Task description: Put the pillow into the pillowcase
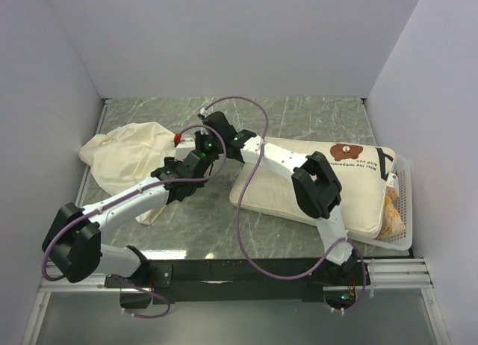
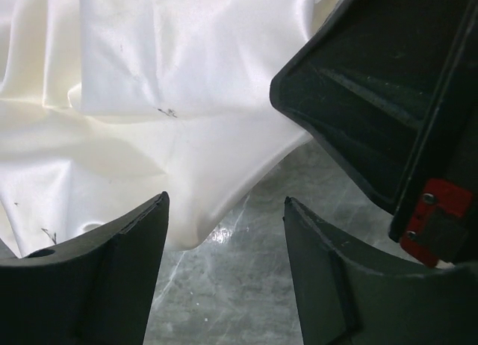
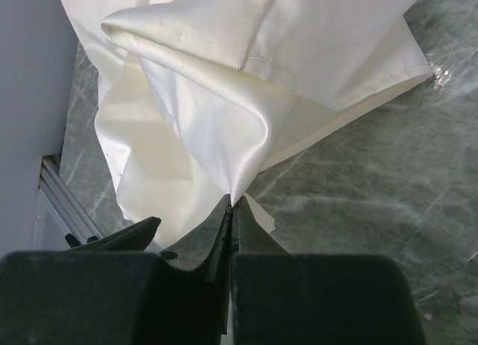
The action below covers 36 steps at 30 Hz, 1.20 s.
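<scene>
The pillowcase [image 1: 123, 154] lies limp and wrinkled at the back left of the table. My right gripper [image 1: 185, 140] reaches across to its right edge and is shut on a fold of the pillowcase [image 3: 224, 128], which rises into the right gripper [image 3: 233, 199]. My left gripper [image 2: 225, 199] is open just beside it, low over the table. A corner of the pillowcase [image 2: 187, 225] hangs between its fingers [image 2: 127, 248] without being pinched. The pillow [image 1: 351, 184], with its bear print, lies on the right under the right arm.
A white mesh basket [image 1: 405, 218] with an orange item [image 1: 392, 210] sits at the right wall, partly under the pillow. The right gripper's black body [image 2: 388, 84] fills the left wrist view's upper right. Walls close in on the left, back and right.
</scene>
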Motion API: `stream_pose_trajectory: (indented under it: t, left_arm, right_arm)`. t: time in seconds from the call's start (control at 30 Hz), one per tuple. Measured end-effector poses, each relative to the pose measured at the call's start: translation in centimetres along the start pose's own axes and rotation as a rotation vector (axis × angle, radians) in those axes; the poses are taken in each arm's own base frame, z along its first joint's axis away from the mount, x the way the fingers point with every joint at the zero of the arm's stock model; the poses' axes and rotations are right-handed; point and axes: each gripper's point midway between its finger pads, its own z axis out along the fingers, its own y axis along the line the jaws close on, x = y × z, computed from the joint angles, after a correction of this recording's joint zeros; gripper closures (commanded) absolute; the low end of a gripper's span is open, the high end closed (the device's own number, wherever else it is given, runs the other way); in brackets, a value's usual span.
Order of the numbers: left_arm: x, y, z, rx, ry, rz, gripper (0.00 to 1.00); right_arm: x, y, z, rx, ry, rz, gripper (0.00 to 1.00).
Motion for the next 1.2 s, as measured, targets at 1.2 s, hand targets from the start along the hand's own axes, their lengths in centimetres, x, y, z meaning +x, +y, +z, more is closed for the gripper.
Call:
stream_pose_trajectory:
  t: [1.2]
  left_arm:
    - [0.1,3.0,0.8,-0.067,-0.207,-0.001,0.32]
  right_arm:
    - [0.9,4.0,-4.1,-0.128,0.094,0.023,1.0]
